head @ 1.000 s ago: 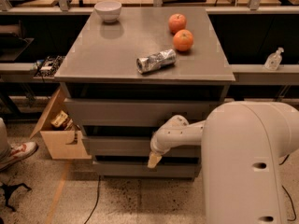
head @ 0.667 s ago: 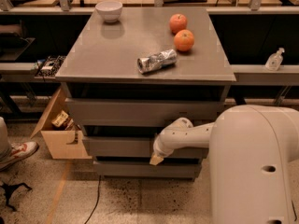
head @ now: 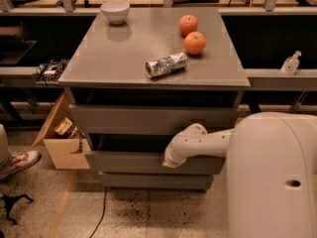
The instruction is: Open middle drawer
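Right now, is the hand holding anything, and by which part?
Cannot tell. The hand is at the top front edge of the middle drawer; any grip is hidden.

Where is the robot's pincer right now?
In the camera view, the pincer is at the end of the white arm, near the middle of the upper edge of the wide grey flat-fronted middle drawer, below the grey top drawer.

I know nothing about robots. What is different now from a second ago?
The robot's white body and arm slid slightly right. The gripper stayed at the front of the middle drawer. The dark gap above that front looks a little wider, so the drawer seems to have come out a bit more. The bowl, can and orange fruits on top did not move.
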{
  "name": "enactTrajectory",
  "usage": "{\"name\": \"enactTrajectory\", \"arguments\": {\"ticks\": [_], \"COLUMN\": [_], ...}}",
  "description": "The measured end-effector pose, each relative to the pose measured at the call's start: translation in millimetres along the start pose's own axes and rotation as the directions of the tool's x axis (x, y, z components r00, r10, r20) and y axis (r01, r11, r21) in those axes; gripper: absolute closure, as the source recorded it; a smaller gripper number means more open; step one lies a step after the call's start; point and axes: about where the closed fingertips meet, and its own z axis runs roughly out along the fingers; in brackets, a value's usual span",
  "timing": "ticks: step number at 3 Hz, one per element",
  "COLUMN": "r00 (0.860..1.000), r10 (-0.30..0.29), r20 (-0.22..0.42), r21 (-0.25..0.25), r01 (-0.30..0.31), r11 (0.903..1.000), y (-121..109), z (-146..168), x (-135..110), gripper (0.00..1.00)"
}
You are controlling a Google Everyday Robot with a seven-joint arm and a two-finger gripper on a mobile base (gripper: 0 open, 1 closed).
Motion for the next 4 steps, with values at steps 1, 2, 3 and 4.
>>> {"name": "enactTrajectory", "arguments": {"ticks": [1,2,3,4], "r00": [1.000,1.000,0.998,0.998], "r10": [0.000,0.000,0.058,0.058], "r20": [0.000,0.000,-0.022,-0.022], "r21": [0.000,0.000,-0.006,-0.007], "r01": [0.000,0.000,-0.058,-0.058], "r11": [1.0000,1.0000,0.9983,0.9983], "y": [-0.8,-0.8,17.9,18.0], "z": [-3.6,-3.7,-16.6,-16.6], "x": [-1.1,-1.1,25.0,25.1], "gripper": [1.00,1.00,1.00,1.00]}}
